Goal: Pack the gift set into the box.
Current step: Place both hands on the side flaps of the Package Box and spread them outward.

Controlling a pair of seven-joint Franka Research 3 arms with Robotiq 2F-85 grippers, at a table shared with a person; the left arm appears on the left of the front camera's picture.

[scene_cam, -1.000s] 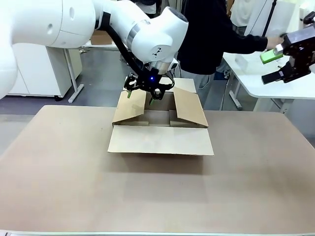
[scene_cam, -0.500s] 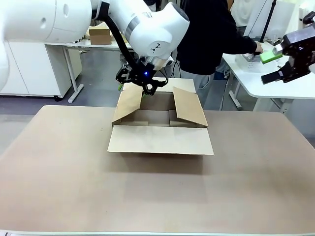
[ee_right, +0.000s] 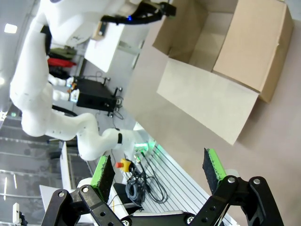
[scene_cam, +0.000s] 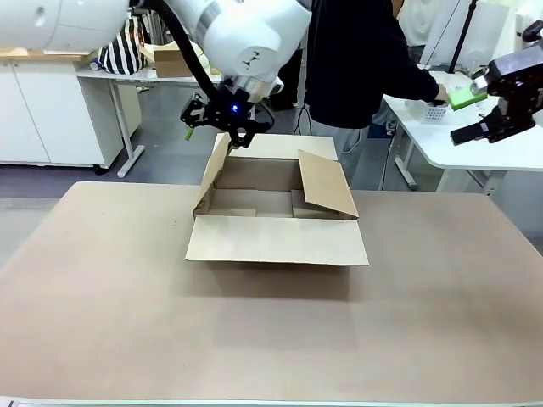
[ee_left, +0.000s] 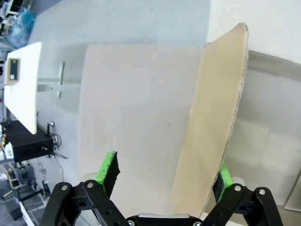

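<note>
Cardboard box [scene_cam: 277,242] (open) by left pincer [scene_cam: 219,133]

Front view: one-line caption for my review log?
Left gripper open astride the raised left flap of the box; right gripper open, off to the right; person beyond reaches toward a side table.

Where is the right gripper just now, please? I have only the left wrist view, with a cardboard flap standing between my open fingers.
Observer: The right gripper hangs open at the far right of the front view, well apart from the box.
Operator: Thank you. Which flap am I at?
Observer: The left gripper is at the top of the box's left flap, which stands nearly upright.
Operator: Is the person ready with the gift set?
Observer: I cannot tell; the person's hand reaches to a white side table on the right.
</note>
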